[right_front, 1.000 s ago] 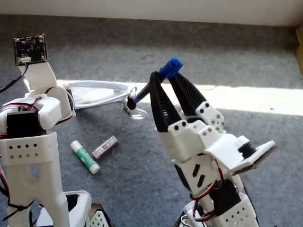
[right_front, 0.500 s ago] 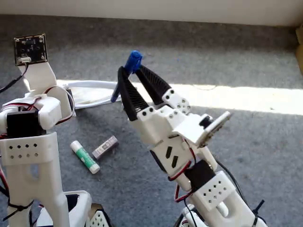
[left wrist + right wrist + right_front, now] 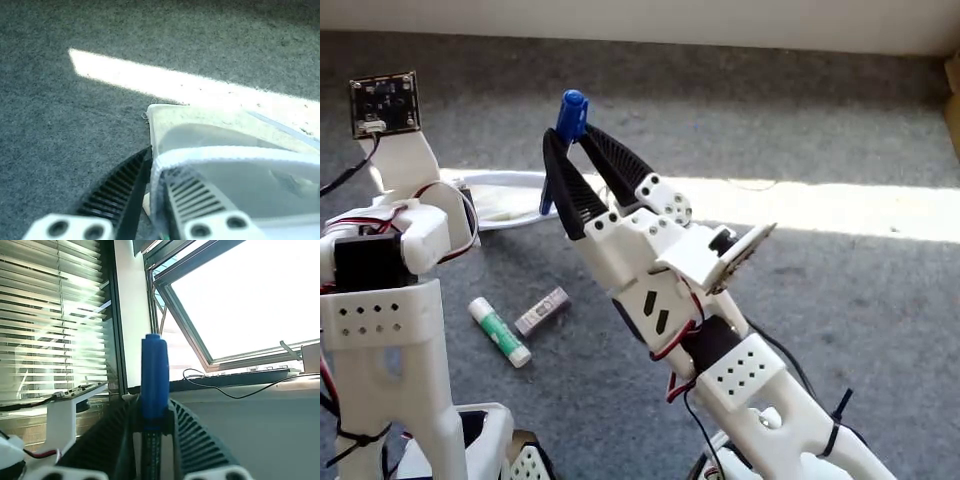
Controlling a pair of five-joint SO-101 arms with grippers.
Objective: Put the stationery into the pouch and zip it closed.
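The translucent white pouch [image 3: 510, 203] lies on the grey carpet, partly in a sunlit strip. In the left wrist view my left gripper [image 3: 156, 167] is shut on the pouch's white zipper rim [image 3: 225, 152], one black finger on each side of it. My right gripper [image 3: 573, 138] is raised and tilted toward the pouch, shut on a blue pen [image 3: 569, 113]; the pen's lower end [image 3: 547, 203] hangs near the pouch's right part. In the right wrist view the pen [image 3: 154, 375] sticks up between the fingers. A green-and-white glue stick [image 3: 500, 332] and a small grey stick [image 3: 542, 311] lie on the carpet in front of the pouch.
The left arm's white body [image 3: 390, 300] stands at the near left, close to the glue stick. A pale wall base [image 3: 720, 20] runs along the far edge. Open carpet [image 3: 840, 150] stretches to the right.
My right arm has swung to the left with the blue pen, from right of the pouch to over its right part. The left arm, pouch, glue stick and small stick have not moved.
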